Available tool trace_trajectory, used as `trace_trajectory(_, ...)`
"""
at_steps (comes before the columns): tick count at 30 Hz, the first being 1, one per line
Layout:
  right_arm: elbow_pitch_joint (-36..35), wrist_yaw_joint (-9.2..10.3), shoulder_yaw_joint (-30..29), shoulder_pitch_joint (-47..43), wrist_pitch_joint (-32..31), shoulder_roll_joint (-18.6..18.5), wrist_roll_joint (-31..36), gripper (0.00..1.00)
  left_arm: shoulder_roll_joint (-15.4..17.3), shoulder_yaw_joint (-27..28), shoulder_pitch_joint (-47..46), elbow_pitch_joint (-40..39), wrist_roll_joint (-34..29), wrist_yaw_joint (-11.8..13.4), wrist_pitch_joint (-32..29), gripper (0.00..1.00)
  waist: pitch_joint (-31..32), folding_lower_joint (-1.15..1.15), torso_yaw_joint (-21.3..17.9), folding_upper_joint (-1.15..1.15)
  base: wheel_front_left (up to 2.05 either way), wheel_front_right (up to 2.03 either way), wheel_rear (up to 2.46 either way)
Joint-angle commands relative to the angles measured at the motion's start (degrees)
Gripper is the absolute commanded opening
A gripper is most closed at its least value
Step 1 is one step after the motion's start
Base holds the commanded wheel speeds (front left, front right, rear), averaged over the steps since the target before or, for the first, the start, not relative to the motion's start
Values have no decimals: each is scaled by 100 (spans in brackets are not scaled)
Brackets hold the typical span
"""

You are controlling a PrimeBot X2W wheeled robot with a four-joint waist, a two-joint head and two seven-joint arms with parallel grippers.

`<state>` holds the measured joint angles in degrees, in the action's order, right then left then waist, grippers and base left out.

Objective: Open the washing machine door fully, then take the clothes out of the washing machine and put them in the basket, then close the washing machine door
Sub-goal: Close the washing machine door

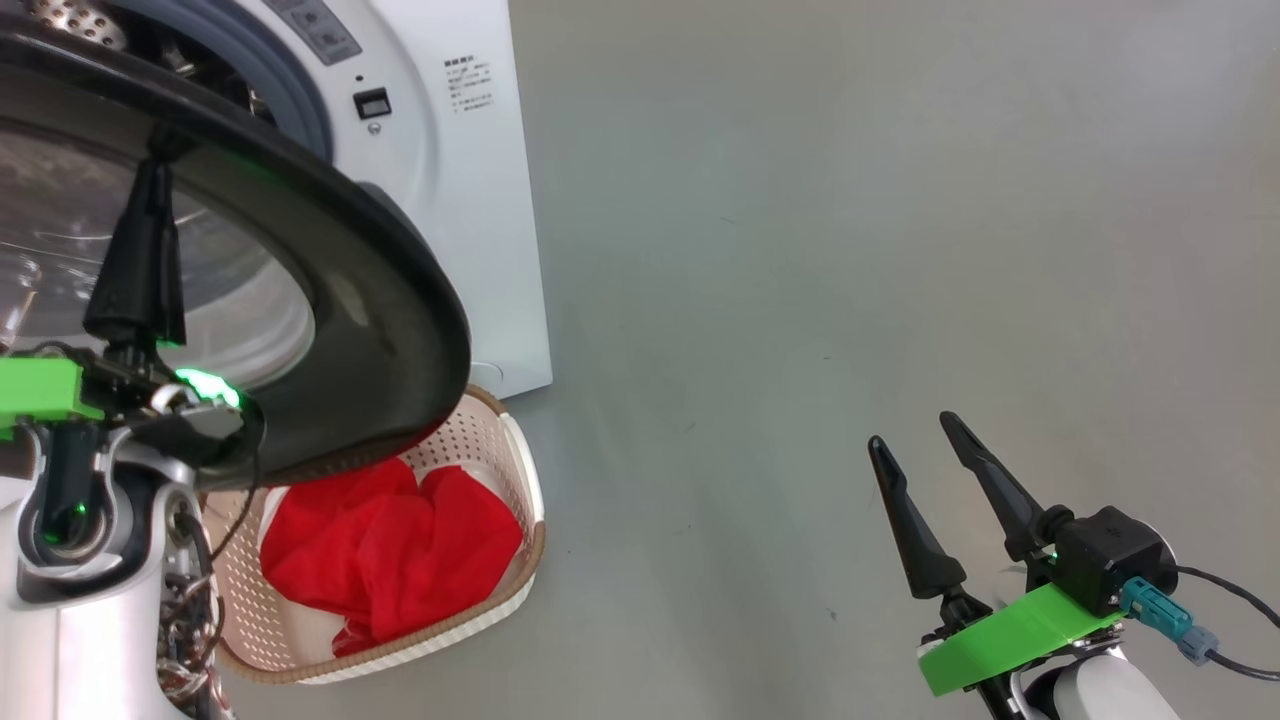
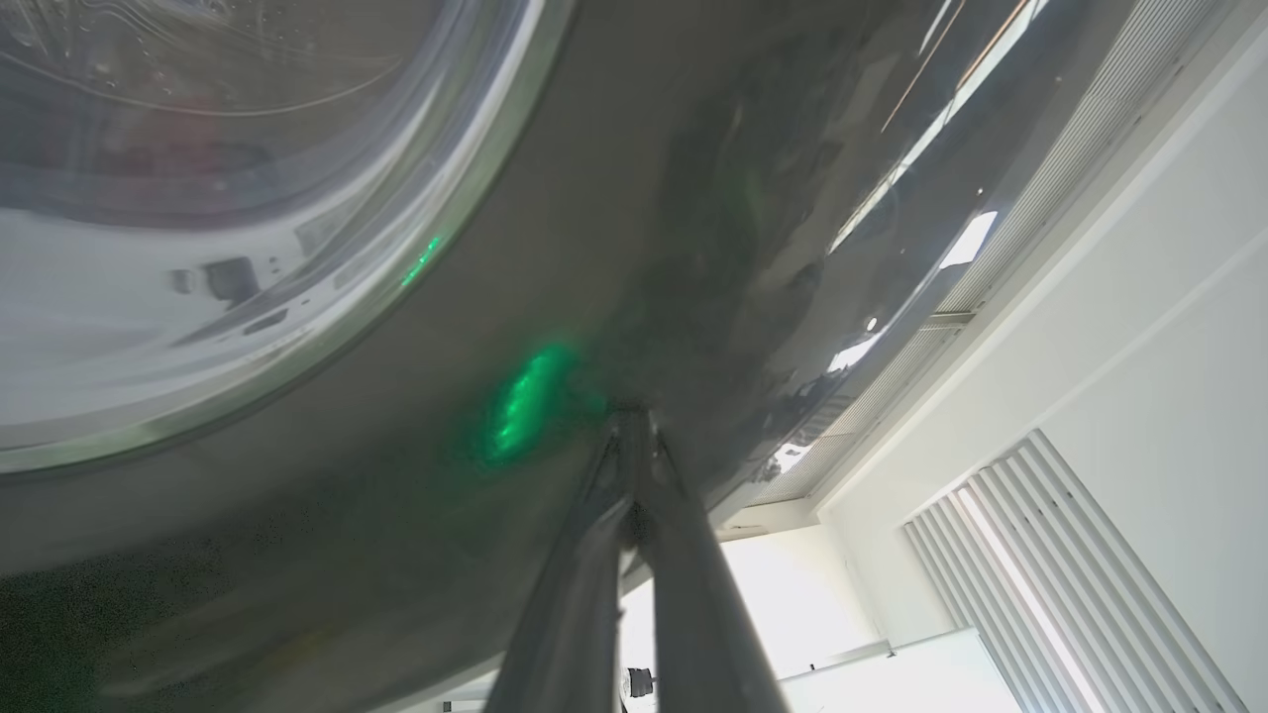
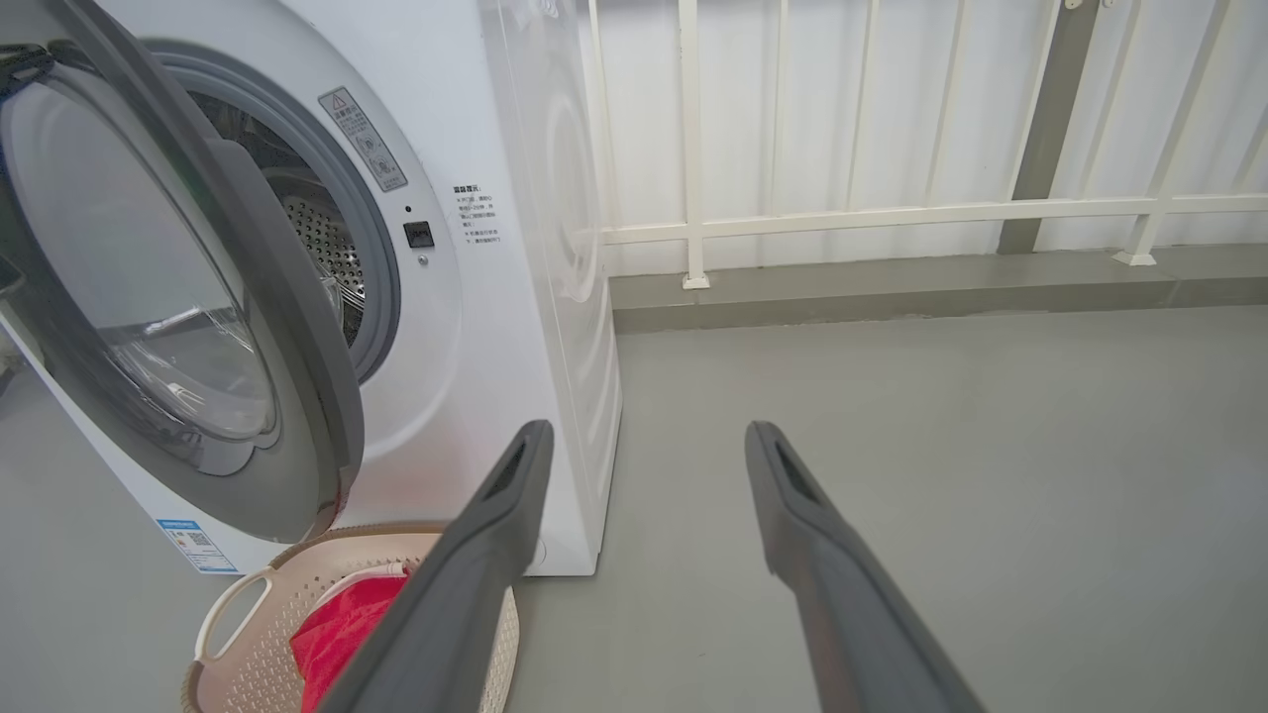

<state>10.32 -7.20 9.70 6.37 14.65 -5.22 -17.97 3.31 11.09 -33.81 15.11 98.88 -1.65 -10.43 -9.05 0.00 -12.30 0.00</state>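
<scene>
One big white front-loading washing machine (image 3: 495,297) stands on the grey floor (image 1: 800,250), its grey rubber ring and perforated steel drum exposed. Its large round black-framed door with the bulging clear glass window (image 1: 380,300) is swung partway out from the front; in the head view its lower rim overlaps the near corner of what sits below. That is the small cream-white perforated plastic basket with a brown woven rim (image 1: 520,470), on the floor just beside the machine's base. The bright red soft fabric clothes (image 1: 400,550) lie bunched inside it, with a little white cloth showing at the lower edge. The left gripper (image 1: 155,170) points up at the door with its two long dark fingers pressed together, pinching nothing; in the left wrist view their joined tips touch the glossy dark frame just outside the glass. The right gripper (image 1: 914,432) hangs well apart over bare floor, fingers spread wide and empty.
</scene>
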Motion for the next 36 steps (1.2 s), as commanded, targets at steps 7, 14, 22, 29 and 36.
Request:
trace_trajectory(7, -155, -29, 69, 205, 35, -39, 78, 100, 230, 65, -306, 5, 14, -215, -170, 0, -50, 0, 76, 0, 0, 0, 0)
trace_trajectory(14, -106, -29, 43, 124, 35, -19, 81, 100, 226, -104, 286, -191, -183, -448, -353, 100, 178, 0, 433, 0, 0, 0, 0)
trace_trajectory(22, -51, -29, 38, -10, 35, -9, 70, 100, 784, -701, 1413, -667, -2374, -579, 723, 100, 636, 0, 839, 0, 0, 0, 0)
trace_trajectory(29, -120, -29, -201, -194, 35, 39, 65, 100, 1299, -1167, 2383, -844, -4043, -582, 2202, 100, 941, 0, 1015, 0, 0, 0, 0)
trace_trajectory(36, -239, -29, -362, -343, 35, 64, 64, 100, 1433, -881, 3069, -762, -5321, -558, 2531, 100, 1087, 0, 1097, 0, 0, 0, 0)
